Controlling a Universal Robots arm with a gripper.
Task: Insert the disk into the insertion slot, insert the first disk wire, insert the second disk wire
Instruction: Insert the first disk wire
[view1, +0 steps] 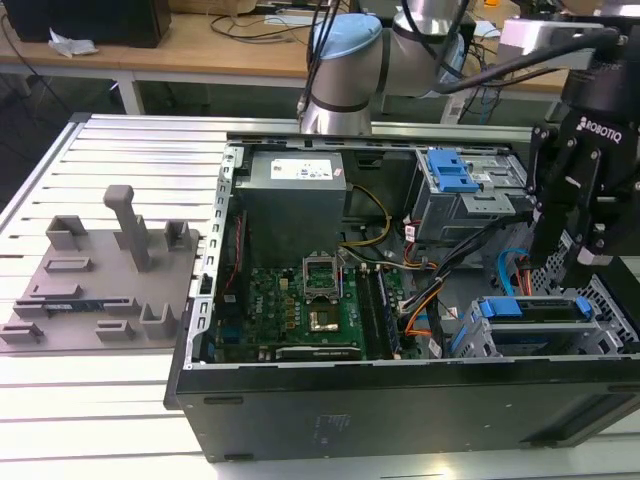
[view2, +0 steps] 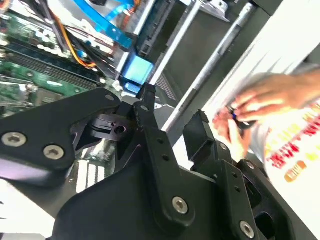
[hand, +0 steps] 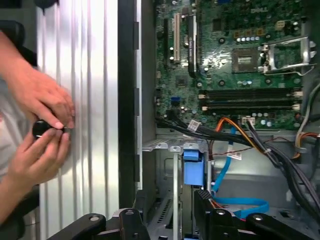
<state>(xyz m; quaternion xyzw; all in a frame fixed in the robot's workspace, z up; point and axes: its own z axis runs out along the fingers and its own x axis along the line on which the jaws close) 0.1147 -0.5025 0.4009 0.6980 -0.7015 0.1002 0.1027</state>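
Note:
The disk (view1: 535, 308), in its bright blue carrier, lies in the insertion slot (view1: 470, 338), a grey perforated cage at the near corner of the open computer case on the exterior view's right. My black gripper (view1: 568, 262) hangs just above the disk. It is open (view2: 172, 107), with nothing between the fingers. In the first wrist view the carrier's blue tab (hand: 191, 167) sits just beyond the gripper (hand: 171, 197). The second disk wire (view1: 505, 265) (hand: 222, 175) loops light blue beside the cage. An orange, red and black wire bundle (view1: 425, 303) runs next to it. Their plug ends are hidden.
A taller cage with a blue latch plate (view1: 450, 175) stands behind the slot. The motherboard (view1: 300, 305) and the power supply (view1: 295, 190) fill the rest of the case. A person's hands (hand: 40, 130) hold a small black object on the ribbed table beside the case. A grey fixture plate (view1: 100, 285) lies at the exterior view's left.

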